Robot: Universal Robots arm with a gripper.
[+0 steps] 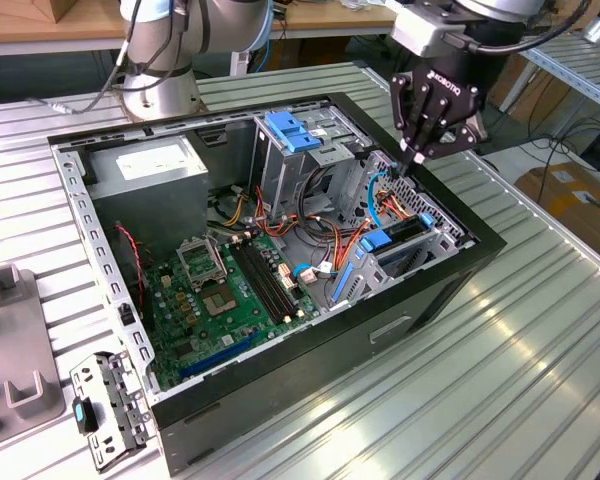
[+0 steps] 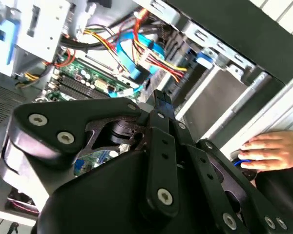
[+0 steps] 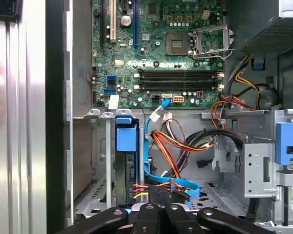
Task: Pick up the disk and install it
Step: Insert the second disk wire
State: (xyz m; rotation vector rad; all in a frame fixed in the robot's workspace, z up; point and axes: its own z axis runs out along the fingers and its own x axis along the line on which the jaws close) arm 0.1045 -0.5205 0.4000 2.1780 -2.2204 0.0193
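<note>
The disk [image 1: 401, 232] stands on edge inside the drive cage at the front corner of the open computer case [image 1: 450, 290]. Its blue side rail and blue end tab face up. In the first wrist view the disk [image 3: 125, 163] sits in its slot between the cage walls, with orange, yellow and blue cables beside it. My gripper [image 1: 412, 160] hangs just above the case's far rim, over the cables next to the cage. It is shut, its fingers [image 3: 154, 197] pressed together with the blue cable between them. The gripper [image 2: 161, 100] points down at the cable bundle.
A grey power supply [image 1: 145, 165], the green motherboard [image 1: 220, 290] and a metal bay with a blue clip [image 1: 295, 130] fill the case. A person's hand [image 2: 268, 148] rests on the table by the case's outer wall. A grey fixture [image 1: 10, 340] and bracket [image 1: 105, 405] lie at the exterior view's left.
</note>
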